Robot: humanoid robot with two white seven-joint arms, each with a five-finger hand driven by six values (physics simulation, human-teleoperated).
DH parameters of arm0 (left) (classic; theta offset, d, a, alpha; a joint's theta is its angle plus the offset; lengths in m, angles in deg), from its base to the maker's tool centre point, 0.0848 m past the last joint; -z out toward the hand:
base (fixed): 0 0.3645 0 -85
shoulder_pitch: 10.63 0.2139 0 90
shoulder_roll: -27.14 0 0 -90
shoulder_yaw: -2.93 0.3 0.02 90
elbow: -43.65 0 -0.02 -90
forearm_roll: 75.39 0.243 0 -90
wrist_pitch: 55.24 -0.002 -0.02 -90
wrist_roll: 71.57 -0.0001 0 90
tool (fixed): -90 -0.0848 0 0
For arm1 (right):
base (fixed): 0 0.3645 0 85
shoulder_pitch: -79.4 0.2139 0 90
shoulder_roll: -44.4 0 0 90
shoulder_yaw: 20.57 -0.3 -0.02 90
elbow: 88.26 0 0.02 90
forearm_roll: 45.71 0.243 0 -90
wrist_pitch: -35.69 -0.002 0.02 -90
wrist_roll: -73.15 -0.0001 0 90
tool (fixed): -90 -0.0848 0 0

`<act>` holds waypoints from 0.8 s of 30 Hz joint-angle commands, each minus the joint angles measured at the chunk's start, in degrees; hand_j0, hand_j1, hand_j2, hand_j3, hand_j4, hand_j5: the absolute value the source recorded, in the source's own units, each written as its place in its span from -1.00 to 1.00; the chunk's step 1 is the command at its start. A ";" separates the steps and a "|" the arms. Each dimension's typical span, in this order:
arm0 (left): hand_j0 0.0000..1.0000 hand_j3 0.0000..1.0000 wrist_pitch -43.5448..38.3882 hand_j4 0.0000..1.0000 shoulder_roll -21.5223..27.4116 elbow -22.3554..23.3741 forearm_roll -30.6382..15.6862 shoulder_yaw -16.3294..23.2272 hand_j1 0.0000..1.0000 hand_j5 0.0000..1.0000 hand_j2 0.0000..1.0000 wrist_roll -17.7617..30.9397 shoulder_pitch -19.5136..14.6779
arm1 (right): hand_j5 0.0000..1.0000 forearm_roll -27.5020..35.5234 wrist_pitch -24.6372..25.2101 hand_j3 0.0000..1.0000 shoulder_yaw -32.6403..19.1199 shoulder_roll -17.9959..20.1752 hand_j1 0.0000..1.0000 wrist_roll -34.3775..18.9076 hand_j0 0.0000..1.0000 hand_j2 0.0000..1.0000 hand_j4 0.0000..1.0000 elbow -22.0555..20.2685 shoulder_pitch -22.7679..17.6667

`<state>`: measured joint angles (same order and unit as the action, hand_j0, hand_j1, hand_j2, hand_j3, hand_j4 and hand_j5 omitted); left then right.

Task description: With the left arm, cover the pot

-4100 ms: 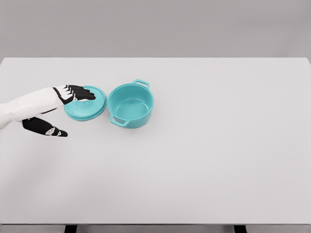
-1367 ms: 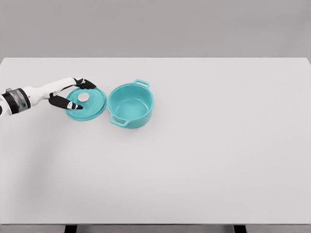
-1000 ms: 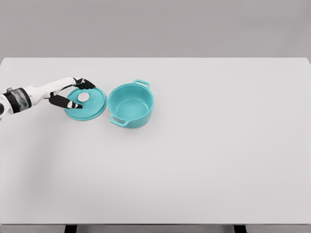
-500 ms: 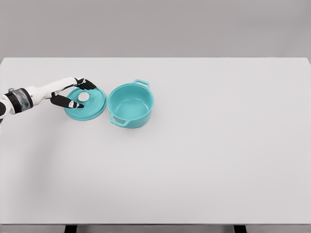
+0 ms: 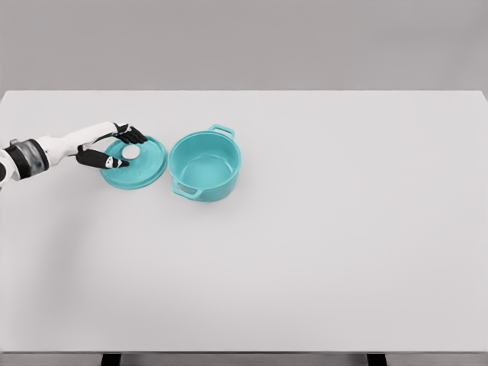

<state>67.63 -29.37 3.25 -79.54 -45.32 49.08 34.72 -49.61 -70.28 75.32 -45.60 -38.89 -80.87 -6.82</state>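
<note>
Teal round lid [image 5: 138,164] with a small white knob [image 5: 130,152] lies flat on the pale grey desk [image 5: 320,229], just left of the open teal two-handled pot [image 5: 204,164] and apart from it by a narrow gap; the pot stands upright and uncovered, one handle toward the far edge, the other toward the near side; the left hand [image 5: 114,146] reaches in from the left on a white arm, its black fingers [image 5: 134,136] and thumb set either side of the knob, still open around it, though contact is too small to confirm.
</note>
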 commanded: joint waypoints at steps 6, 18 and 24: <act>0.21 0.21 -0.09 0.21 -0.36 -0.03 -0.33 0.27 0.21 0.21 0.21 -0.06 0.44 | 1.00 -0.05 -0.03 1.00 -0.01 0.00 1.00 -0.02 1.00 1.00 1.00 -0.01 0.00; 0.02 0.02 0.08 0.02 -0.18 -0.56 -0.41 0.27 0.02 0.02 0.02 0.20 0.88 | 1.00 -0.05 -0.03 1.00 -0.01 0.00 1.00 -0.02 1.00 1.00 1.00 -0.01 -0.09; 0.02 0.02 0.70 0.02 0.08 -1.26 -0.59 0.27 0.02 0.02 0.02 0.29 0.88 | 1.00 -0.05 -0.03 1.00 -0.01 0.00 1.00 -0.02 1.00 1.00 1.00 -0.01 0.00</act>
<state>67.97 -29.35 2.23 -80.42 -45.31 49.08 35.68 -49.62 -70.28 75.32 -45.60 -38.89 -80.87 -6.82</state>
